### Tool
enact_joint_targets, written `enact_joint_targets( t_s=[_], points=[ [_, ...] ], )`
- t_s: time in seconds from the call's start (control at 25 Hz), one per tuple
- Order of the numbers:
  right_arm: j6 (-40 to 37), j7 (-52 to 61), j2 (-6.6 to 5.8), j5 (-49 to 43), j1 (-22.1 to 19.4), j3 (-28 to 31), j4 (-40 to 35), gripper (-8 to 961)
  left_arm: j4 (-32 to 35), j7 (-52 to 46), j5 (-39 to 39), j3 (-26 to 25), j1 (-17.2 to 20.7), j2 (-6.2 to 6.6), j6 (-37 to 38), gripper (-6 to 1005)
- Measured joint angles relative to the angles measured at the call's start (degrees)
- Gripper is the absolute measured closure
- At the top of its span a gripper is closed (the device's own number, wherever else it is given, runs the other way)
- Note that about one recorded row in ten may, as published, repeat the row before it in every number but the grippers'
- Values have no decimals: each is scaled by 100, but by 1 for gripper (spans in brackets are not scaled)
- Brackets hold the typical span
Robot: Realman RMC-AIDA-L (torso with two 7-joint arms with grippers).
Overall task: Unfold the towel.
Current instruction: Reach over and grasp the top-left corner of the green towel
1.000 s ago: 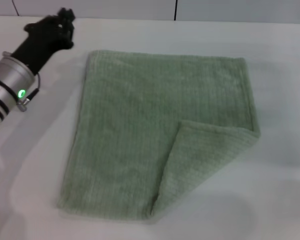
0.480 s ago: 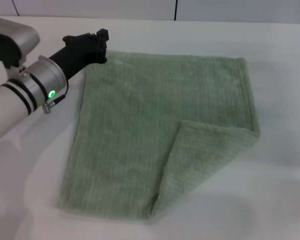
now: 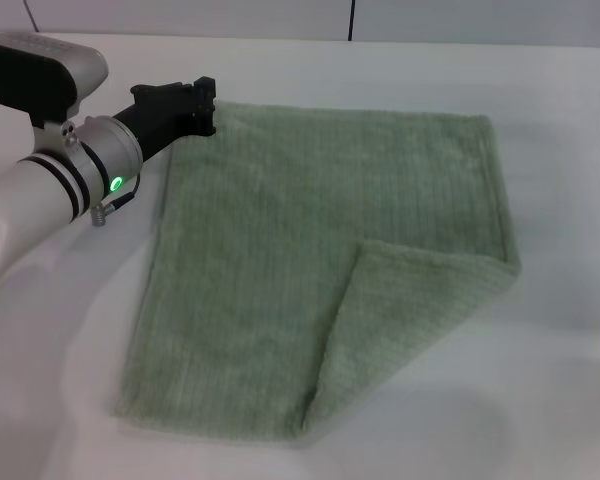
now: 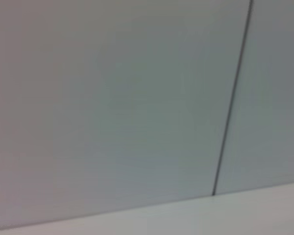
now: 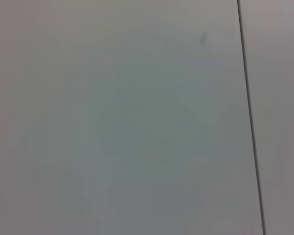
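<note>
Bench [image 3: 70, 380]: broad, flat, smooth white surface, matte, filling most of the head view and carrying the cloth.

Wall [image 4: 112, 98]: plain pale grey panels behind the bench, split by a thin dark vertical seam [image 4: 230, 107]. Both wrist views show little but these panels; the left wrist view also catches a strip of the white bench edge.

Towel [image 3: 280, 250]: pale sage-green terry cloth, roughly square, with fine ribbing running along its length and a narrow hemmed border. It lies flat in the middle of the bench, slightly skewed, its far edge close to the wall side. The near right corner [image 3: 410, 320] is folded over onto the cloth as a soft triangular flap, its crease running diagonally from the right edge down to the near edge. The other three corners lie flat.

Left arm [image 3: 50, 180]: rounded silver-grey metal cylinder with black rings and a small lit green lamp, reaching in from the left side of the bench.

Left tool [image 3: 202, 103]: black, blocky, hard-edged, set at the towel's far left corner, at or just above the hem. Its fingers are together; whether they are clamped on the cloth cannot be told.

Right tool: nowhere in sight in any view.
</note>
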Motion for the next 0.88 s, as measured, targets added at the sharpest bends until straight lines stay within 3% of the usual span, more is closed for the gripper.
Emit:
enact_joint_targets(
  t_s=[0.36,0.88],
  points=[
    [-20,-1,8,1,26,-104,-14,306,10,-169,0,221,-92,2,-538,997],
    [18,-30,0,1,67,-200,-14,306,-2,-314,0,551,-131,-5,-698,997]
  ],
)
